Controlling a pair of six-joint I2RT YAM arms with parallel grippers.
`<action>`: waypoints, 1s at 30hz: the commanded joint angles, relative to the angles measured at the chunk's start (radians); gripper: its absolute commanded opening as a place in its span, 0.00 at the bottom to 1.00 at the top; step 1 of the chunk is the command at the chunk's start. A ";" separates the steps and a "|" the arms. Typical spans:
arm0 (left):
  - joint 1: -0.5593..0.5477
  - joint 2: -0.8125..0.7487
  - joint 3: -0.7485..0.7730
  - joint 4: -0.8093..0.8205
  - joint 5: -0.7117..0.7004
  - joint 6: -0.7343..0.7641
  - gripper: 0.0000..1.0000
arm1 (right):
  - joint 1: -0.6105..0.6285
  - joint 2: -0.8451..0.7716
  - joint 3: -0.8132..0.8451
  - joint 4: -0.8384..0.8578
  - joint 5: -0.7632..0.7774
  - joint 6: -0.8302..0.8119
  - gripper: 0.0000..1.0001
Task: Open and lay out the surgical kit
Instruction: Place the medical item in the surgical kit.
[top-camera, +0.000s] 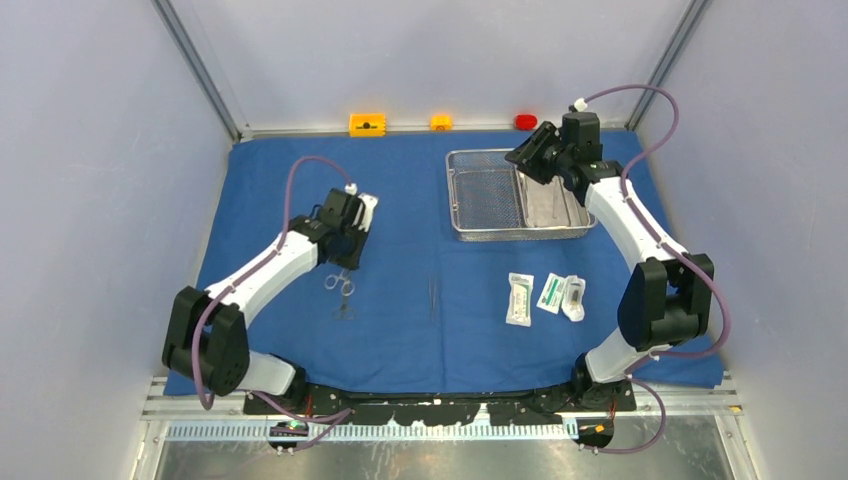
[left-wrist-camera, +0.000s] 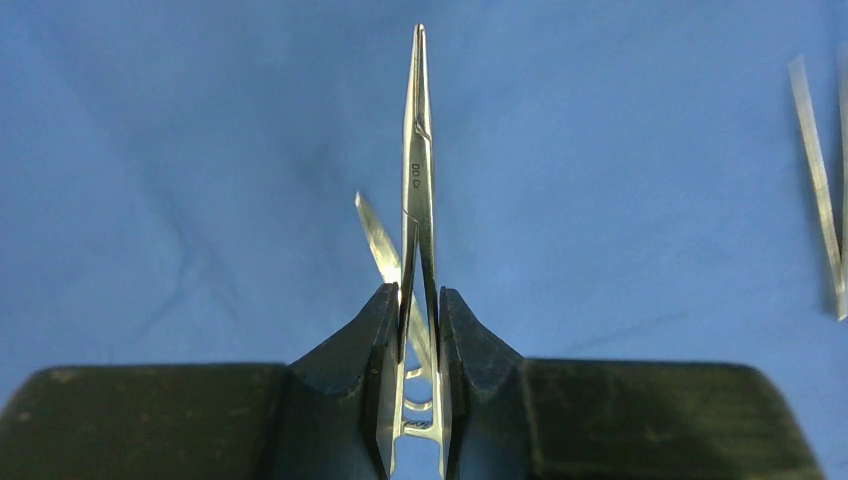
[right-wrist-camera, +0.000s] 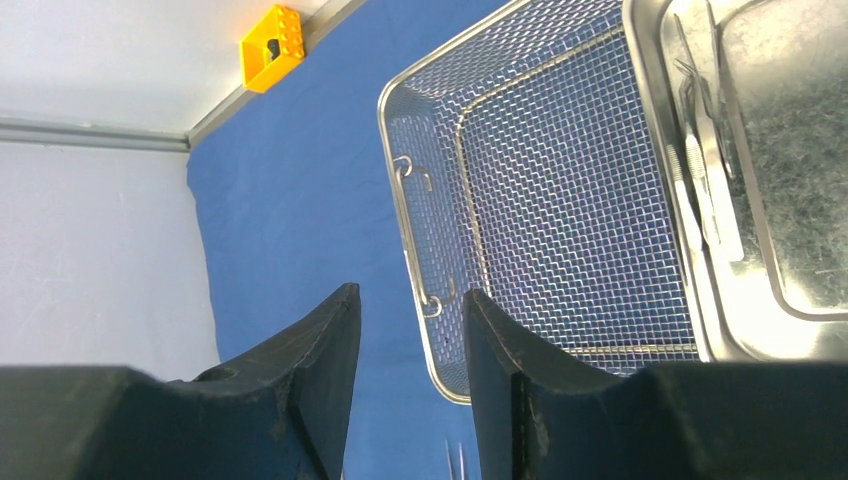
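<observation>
The blue cloth (top-camera: 420, 240) lies spread flat. The wire-mesh basket (top-camera: 483, 195) stands at the back right, with the steel tray (top-camera: 555, 205) in its right half. Slim instruments (right-wrist-camera: 700, 180) lie in that tray. My left gripper (left-wrist-camera: 418, 292) is shut on slim metal forceps (left-wrist-camera: 418, 150), which point straight away from its camera. A second blade (left-wrist-camera: 378, 240) shows beside them. From above, ring handles (top-camera: 340, 285) show just below the left gripper (top-camera: 345, 250). My right gripper (right-wrist-camera: 410, 295) is open and empty above the basket's edge (right-wrist-camera: 420, 300). Tweezers (top-camera: 433, 295) and three white packets (top-camera: 545, 297) lie on the cloth.
Two orange blocks (top-camera: 367, 124) (top-camera: 441, 122) and a red block (top-camera: 525, 122) sit on the ledge behind the cloth. Grey walls and metal posts close in both sides. The tweezers (left-wrist-camera: 820, 190) lie close to the left gripper's right.
</observation>
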 joint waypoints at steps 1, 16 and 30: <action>0.053 -0.120 -0.091 -0.021 -0.012 -0.101 0.00 | -0.001 -0.037 -0.035 0.068 0.039 -0.026 0.47; 0.292 -0.048 -0.164 -0.024 0.094 -0.234 0.00 | -0.024 -0.104 -0.138 0.137 0.045 -0.001 0.46; 0.312 0.080 0.045 -0.249 0.034 -0.068 0.00 | -0.024 -0.080 -0.173 0.171 -0.019 0.073 0.43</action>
